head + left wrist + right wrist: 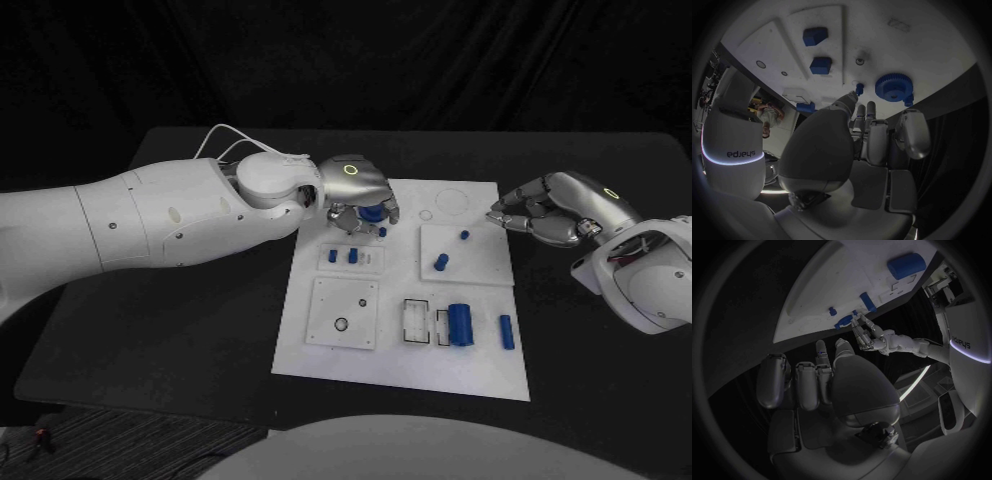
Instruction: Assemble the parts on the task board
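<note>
The blue gear lies flat at the far left corner of the task board, close to the board's edge, with a small blue peg just beside it. My left hand hangs right over it, fingers pointing down toward the gear. From my wrist view I see them short of it, holding nothing, so I read that hand as released and only part open. In the head view the hand covers most of the gear, so I cannot be sure no fingertip brushes it.

My worry is the edge. If I close off-centre, the gear may slide off the board onto the black tabletop, or I may knock the peg over. A shallow pinch on a flat toothed disc could also let it tip and drop.

Further in, two small blue blocks sit on a raised plate, and blue cylinders lie near the front; a low sweep of my forearm could disturb them.

My right hand rests by the board's right edge, fingers curled in, gripping nothing I can see.
</note>
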